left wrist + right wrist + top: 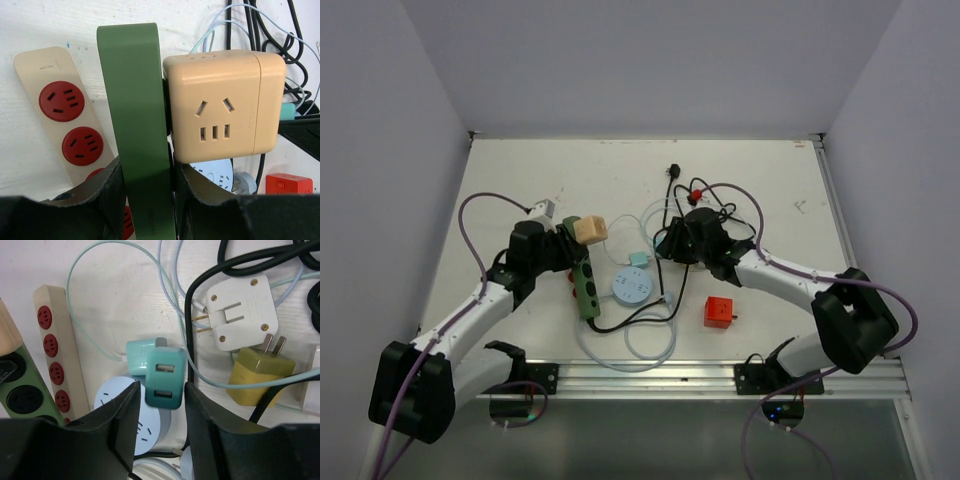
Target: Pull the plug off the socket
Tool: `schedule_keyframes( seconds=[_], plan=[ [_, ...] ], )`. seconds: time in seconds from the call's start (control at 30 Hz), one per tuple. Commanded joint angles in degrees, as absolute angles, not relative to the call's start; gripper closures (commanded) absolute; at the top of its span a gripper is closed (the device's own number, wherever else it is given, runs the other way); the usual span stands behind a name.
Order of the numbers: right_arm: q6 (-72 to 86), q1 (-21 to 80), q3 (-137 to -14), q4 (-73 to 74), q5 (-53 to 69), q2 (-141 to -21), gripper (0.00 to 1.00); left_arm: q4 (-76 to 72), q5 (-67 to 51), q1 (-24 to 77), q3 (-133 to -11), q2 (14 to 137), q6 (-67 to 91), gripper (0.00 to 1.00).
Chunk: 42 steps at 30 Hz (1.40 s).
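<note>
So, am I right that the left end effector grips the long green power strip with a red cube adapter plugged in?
Nearly: the left end effector grips the long green power strip, but the cube adapter plugged into it is beige, not red; the left wrist view shows this.

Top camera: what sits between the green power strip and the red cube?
The round pale-blue socket lies between the green power strip and the red cube, seen plainly in the top external view.
</note>
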<state>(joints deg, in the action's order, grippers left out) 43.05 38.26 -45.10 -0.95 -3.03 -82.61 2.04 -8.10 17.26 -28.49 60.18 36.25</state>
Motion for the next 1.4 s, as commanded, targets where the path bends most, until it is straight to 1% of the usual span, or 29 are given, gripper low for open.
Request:
schedule_keyframes(
  seconds=[0.0,0.07,0.1,0.2,0.27,0.33,0.37,0.4,0.47,0.5,0.57,0.6,0.7,0.83,0.97,1.1,1.2,1.3,1.37],
  plan=[
    [41.8,37.3,-49.9,-0.2,-2.0,-83.8,0.55,2.2,-9.1,16.7,-32.0,58.2,32.0,1.0],
    [41.7,36.9,-50.8,1.6,-2.0,-84.2,0.47,2.4,-9.8,16.7,-32.4,58.3,31.7,1.0],
    [41.7,36.9,-51.4,1.7,-2.0,-84.3,0.42,3.1,-9.8,16.7,-32.7,58.5,31.3,1.0],
    [41.7,36.9,-52.0,1.7,-2.0,-83.4,0.35,5.3,-9.1,16.8,-34.4,58.9,29.6,1.0],
    [41.6,36.8,-51.9,0.3,-1.0,-82.0,0.35,5.4,-9.6,16.8,-35.2,58.9,28.8,1.0],
    [41.6,36.9,-50.5,-6.2,3.6,-81.2,0.32,5.3,-10.1,17.1,-35.8,59.1,28.7,1.0],
    [42.1,36.9,-49.8,-8.0,5.3,-80.8,0.28,5.0,-10.5,17.3,-36.0,59.3,28.5,1.0],
    [42.6,36.9,-49.6,-11.8,9.6,-80.7,0.22,4.8,-10.8,17.8,-36.2,59.5,28.4,1.0],
    [45.4,36.9,-48.6,-15.5,12.7,-81.2,0.16,4.0,-11.5,18.6,-36.2,59.8,28.4,1.0],
    [46.7,36.9,-48.1,-20.3,14.6,-81.3,0.06,3.9,-11.7,19.4,-36.3,59.9,28.3,1.0],
    [49.9,36.8,-46.8,-24.7,17.7,-81.8,0.02,3.3,-11.7,20.3,-36.3,59.9,28.4,1.0],
    [50.7,36.8,-46.7,-27.4,18.4,-82.1,0.01,3.2,-11.6,21.3,-36.4,59.8,28.6,1.0],
    [51.9,37.0,-47.5,-29.4,20.3,-83.2,0.01,2.7,-10.8,23.6,-36.9,60.0,28.7,1.0],
    [52.4,37.7,-48.4,-29.9,21.5,-84.4,0.01,2.5,-9.8,26.4,-37.8,60.5,29.0,1.0],
    [51.2,38.9,-49.5,-28.0,20.5,-85.3,0.01,1.7,-9.8,27.4,-38.2,60.8,29.7,1.0],
    [47.6,40.7,-50.4,-21.4,16.0,-85.1,0.01,1.7,-10.3,27.7,-39.1,61.0,29.7,1.0],
    [47.2,41.4,-49.7,-22.5,15.7,-85.2,0.01,1.7,-10.5,27.9,-39.5,60.9,29.8,1.0],
    [48.7,41.4,-49.1,-25.6,16.7,-86.0,0.06,1.0,-13.1,27.9,-39.3,61.0,30.2,1.0],
    [49.5,41.5,-49.7,-26.7,17.2,-86.9,0.13,-1.0,-13.9,28.0,-38.9,60.6,30.5,1.0]
  ],
)
